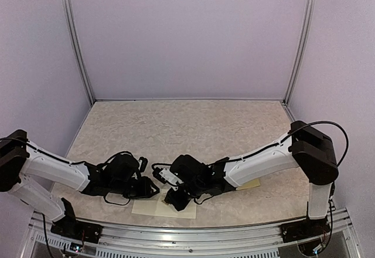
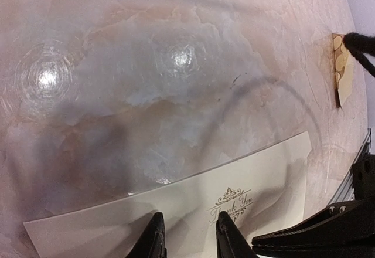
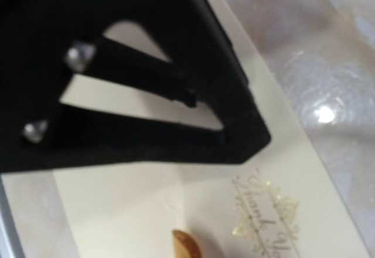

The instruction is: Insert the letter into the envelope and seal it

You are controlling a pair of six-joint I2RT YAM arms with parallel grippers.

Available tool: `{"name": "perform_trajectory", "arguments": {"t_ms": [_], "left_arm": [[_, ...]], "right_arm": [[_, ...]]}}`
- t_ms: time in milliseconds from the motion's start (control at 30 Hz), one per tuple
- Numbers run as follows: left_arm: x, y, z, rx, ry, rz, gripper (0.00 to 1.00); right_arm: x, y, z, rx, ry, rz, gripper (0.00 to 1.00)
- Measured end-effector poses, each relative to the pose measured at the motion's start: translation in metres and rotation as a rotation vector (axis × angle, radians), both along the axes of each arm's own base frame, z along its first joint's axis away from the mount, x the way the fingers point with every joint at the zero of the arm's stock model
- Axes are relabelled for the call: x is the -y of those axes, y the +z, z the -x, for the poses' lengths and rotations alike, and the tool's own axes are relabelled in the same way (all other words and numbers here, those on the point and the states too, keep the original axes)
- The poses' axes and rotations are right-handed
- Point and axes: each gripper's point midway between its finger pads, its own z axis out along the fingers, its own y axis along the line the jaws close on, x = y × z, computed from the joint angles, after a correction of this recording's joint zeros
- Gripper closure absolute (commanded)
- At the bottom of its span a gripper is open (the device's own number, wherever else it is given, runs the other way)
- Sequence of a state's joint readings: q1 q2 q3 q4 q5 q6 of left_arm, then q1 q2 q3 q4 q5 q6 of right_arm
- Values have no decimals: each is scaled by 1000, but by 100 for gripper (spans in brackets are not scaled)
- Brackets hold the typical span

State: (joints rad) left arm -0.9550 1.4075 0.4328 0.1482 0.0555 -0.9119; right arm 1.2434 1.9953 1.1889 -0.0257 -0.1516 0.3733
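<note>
Left gripper (image 2: 189, 220) has its jaws a little apart and planted on the envelope (image 2: 266, 173). Nothing is pinched, so my guess is it's just pinning the paper down. The envelope lies flat at the near edge of the table (image 2: 146, 64), middle, "Thank You" side up. The right gripper (image 1: 174, 199) is clenched right over it, near a round brown sticker (image 3: 186, 245) by the flap seam, probably pressing the seal. The sticker sheet (image 2: 344, 73) sits well off to the right. With both wrists crowded there, the seal is hard to see.

We count two arms (image 1: 55, 173), one envelope (image 2: 176, 211), one sticker sheet (image 2: 344, 70), one round brown sticker (image 3: 186, 245), one table (image 1: 187, 126).
</note>
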Motion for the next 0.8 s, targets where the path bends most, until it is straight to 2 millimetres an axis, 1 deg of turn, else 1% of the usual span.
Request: {"name": "perform_trajectory", "arguments": {"t_ms": [300, 533, 800], "left_arm": [[0, -1, 0, -1, 0, -2, 72], [1, -1, -1, 1, 0, 2, 73], [2, -1, -1, 4, -1, 6, 73]], "right_arm": [[-2, -6, 1, -3, 8, 13, 100], [-8, -12, 5, -14, 27, 16, 100], [-11, -13, 9, -32, 47, 8, 100]]}}
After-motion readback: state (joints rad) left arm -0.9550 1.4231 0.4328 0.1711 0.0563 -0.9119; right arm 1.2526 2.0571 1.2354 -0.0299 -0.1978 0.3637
